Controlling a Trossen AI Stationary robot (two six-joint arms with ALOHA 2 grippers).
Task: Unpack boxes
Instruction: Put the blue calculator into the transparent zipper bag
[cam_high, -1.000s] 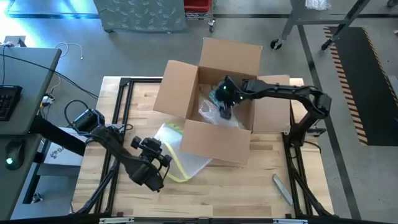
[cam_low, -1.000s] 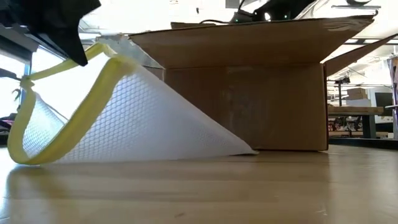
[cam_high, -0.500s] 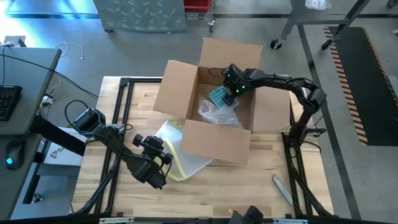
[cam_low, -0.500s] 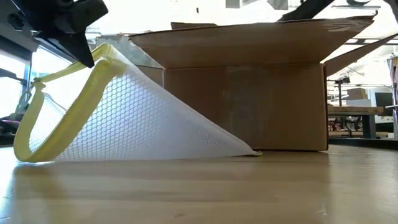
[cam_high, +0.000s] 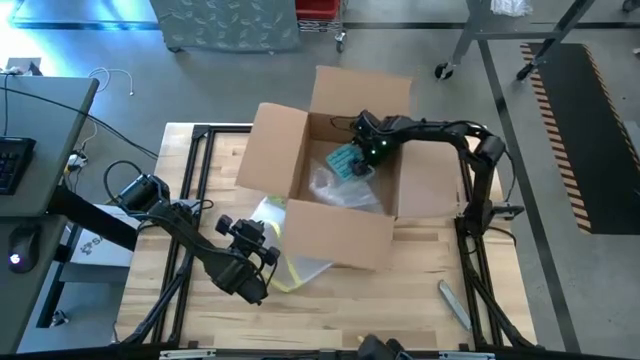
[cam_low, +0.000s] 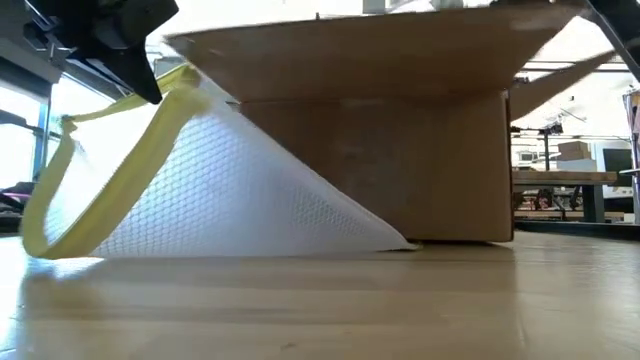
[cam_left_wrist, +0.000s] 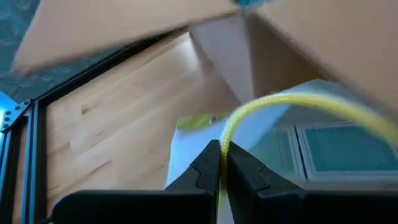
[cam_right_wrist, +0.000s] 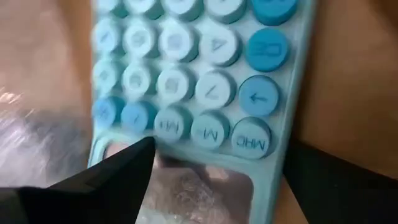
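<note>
While brown carton (cam_high: 335, 240) sits upper centre of counter (cam_high: 420, 300), my right end effector (cam_high: 368, 152) spread inside it over blue calculator (cam_high: 345, 160); my left end effector (cam_high: 262, 252) pinches yellow-edged sleeve (cam_high: 300, 265), lower left.

Plain brown cardboard box (cam_high: 335, 235) on a pale wood table (cam_high: 400, 300). Clear honeycomb-patterned sleeve (cam_low: 230, 190) with a yellow edge. Inside the box, a light blue calculator (cam_right_wrist: 186, 74) with pale and bright blue round keys.

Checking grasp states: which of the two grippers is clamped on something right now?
The left gripper, shut on the yellow edge of the clear mesh sleeve beside the cardboard box. The right gripper is open over the blue calculator.
</note>
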